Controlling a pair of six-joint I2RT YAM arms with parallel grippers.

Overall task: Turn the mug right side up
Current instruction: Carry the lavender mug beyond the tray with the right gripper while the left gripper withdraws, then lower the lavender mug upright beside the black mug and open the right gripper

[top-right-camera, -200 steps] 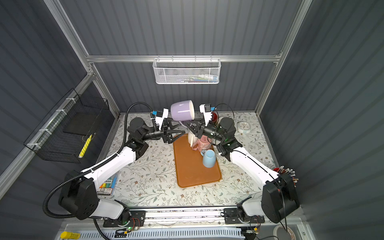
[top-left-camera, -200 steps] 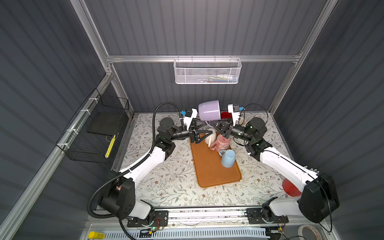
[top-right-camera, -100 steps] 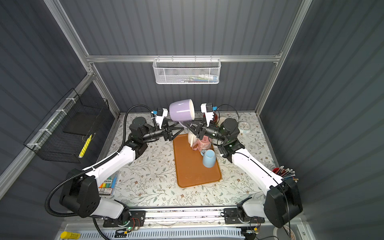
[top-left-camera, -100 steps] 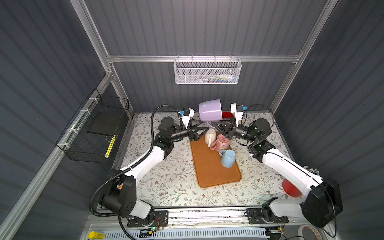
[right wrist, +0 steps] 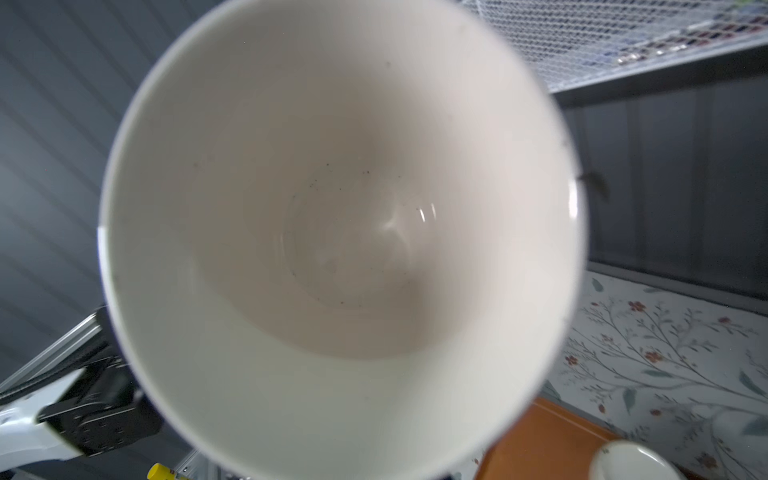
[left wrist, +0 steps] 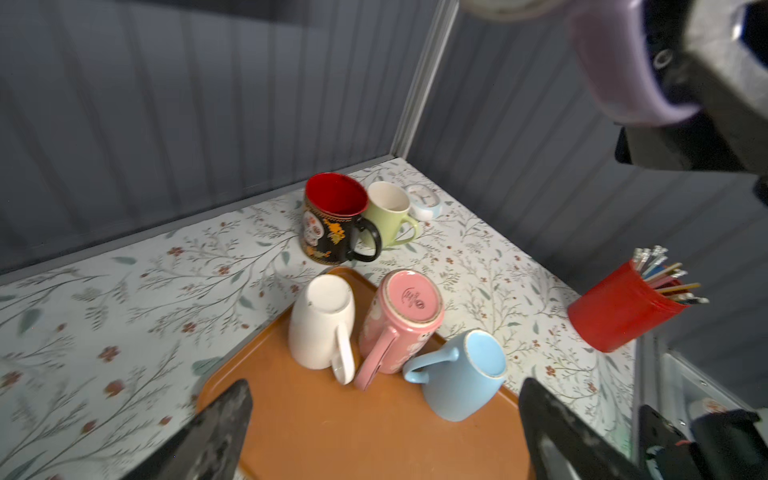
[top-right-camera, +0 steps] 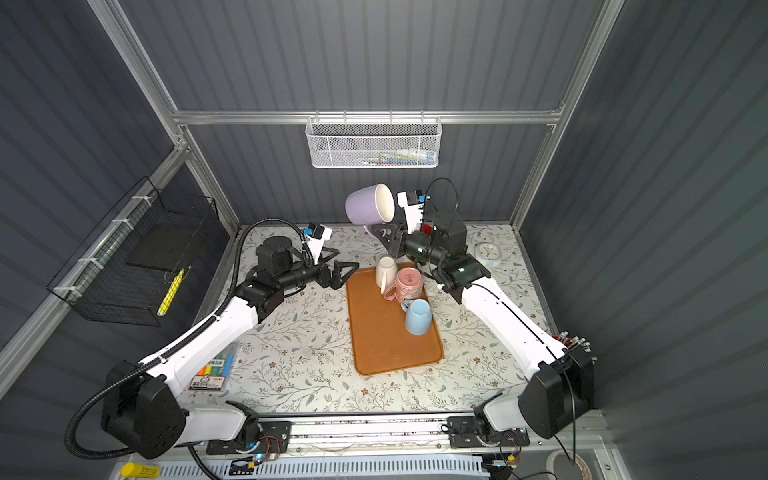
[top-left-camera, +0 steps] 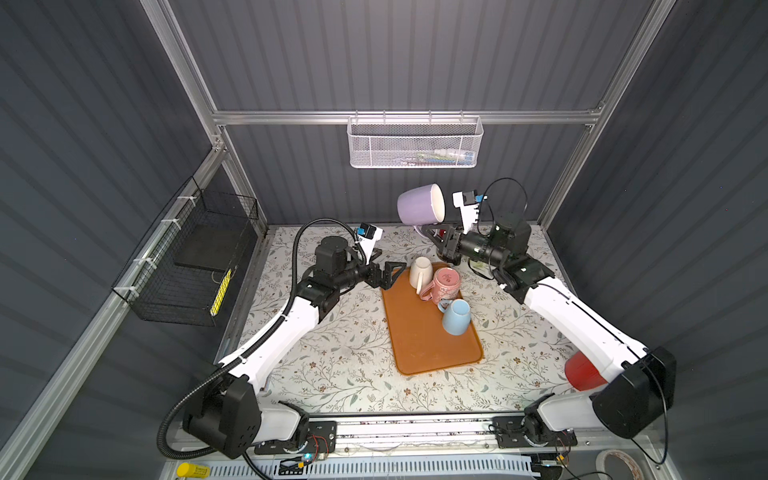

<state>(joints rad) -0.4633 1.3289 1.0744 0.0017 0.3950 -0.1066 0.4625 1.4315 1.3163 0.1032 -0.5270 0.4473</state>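
The lavender mug (top-left-camera: pixel 417 205) (top-right-camera: pixel 368 205) hangs in the air above the tray's far end. It lies on its side, its white mouth turned toward the right arm. My right gripper (top-left-camera: pixel 432 235) (top-right-camera: pixel 380 232) is shut on the mug's handle (left wrist: pixel 615 62) from below. In the right wrist view the mug's white inside (right wrist: pixel 340 232) fills the frame and hides the jaws. My left gripper (top-left-camera: pixel 392 274) (top-right-camera: pixel 347 274) (left wrist: pixel 384 399) is open and empty, high up by the tray's far left corner, apart from the mug.
On the orange tray (top-left-camera: pixel 428 349) a white mug (top-left-camera: pixel 419 272), a pink mug (top-left-camera: pixel 444 284) and a blue mug (top-left-camera: pixel 455 318) sit bottom up. A black-and-red mug (left wrist: pixel 332 224) and a green mug (left wrist: pixel 388 216) stand upright behind it. A red pencil holder (left wrist: pixel 619 307) stands at the right.
My left gripper has opened wider and drawn back to the left and down, away from the mug. The right gripper has turned the mug so that its mouth faces right.
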